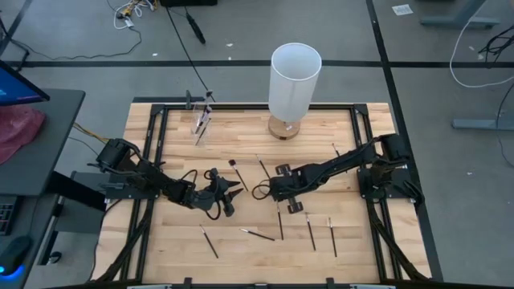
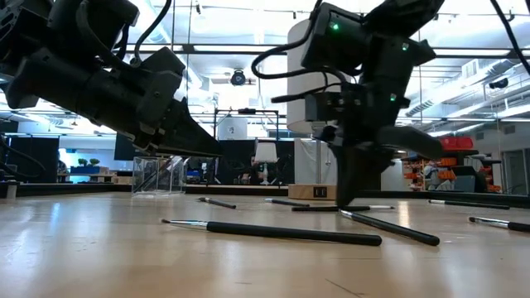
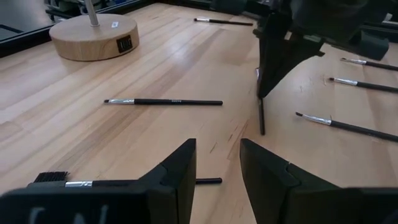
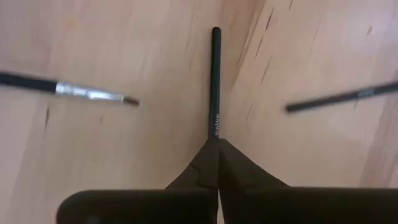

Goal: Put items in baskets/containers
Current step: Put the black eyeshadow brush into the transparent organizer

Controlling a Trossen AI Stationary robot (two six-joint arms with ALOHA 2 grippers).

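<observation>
Several thin dark brushes lie flat on the wooden table. My right gripper points down near the table's middle, shut and empty just above one brush. My left gripper is open and hovers low just left of it, above a brush with a dark bristle tuft that lies under its fingers. The clear cup stands near the far edge and holds a few brushes. My right gripper's closed fingertips are just over the brush's handle, coming from above and pointing down. The rest of the handle runs out ahead of the fingers and lies along the table.
A lamp with a white shade stands on a round wooden base at the far middle. Loose brushes lie toward the near edge and one mid-table. A black frame rims the table.
</observation>
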